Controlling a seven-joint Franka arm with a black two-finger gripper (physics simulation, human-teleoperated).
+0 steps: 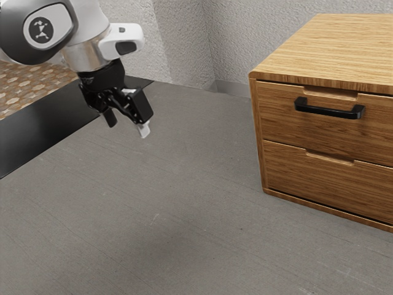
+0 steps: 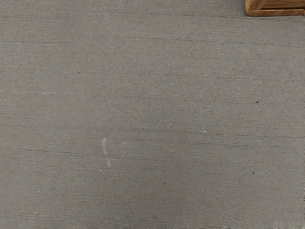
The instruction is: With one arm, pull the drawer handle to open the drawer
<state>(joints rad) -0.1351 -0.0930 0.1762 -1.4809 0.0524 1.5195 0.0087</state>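
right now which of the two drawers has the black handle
The upper drawer: a black handle is mounted near its top edge. The lower drawer has none.

- Drawer cabinet (image 1: pixel 334 49): warm honey-brown wood with fine straight grain; its corner shows the same tone in the wrist view (image 2: pixel 274 7).
- Handle (image 1: pixel 329 109) on the upper drawer (image 1: pixel 325 132): plain black.
- Tabletop (image 1: pixel 184 215): mid grey with faint long streaks and small dark specks.
- Wall (image 1: pixel 202 37): light grey, roughly stippled.
- Arm (image 1: pixel 83 40): white and silver, with a dark grey round cap bearing a white emblem.
- Gripper (image 1: pixel 128 125): black, one fingertip pale.
- Table (image 1: pixel 37 129): black side, with a brown floor beyond it patterned in beige tile shapes.
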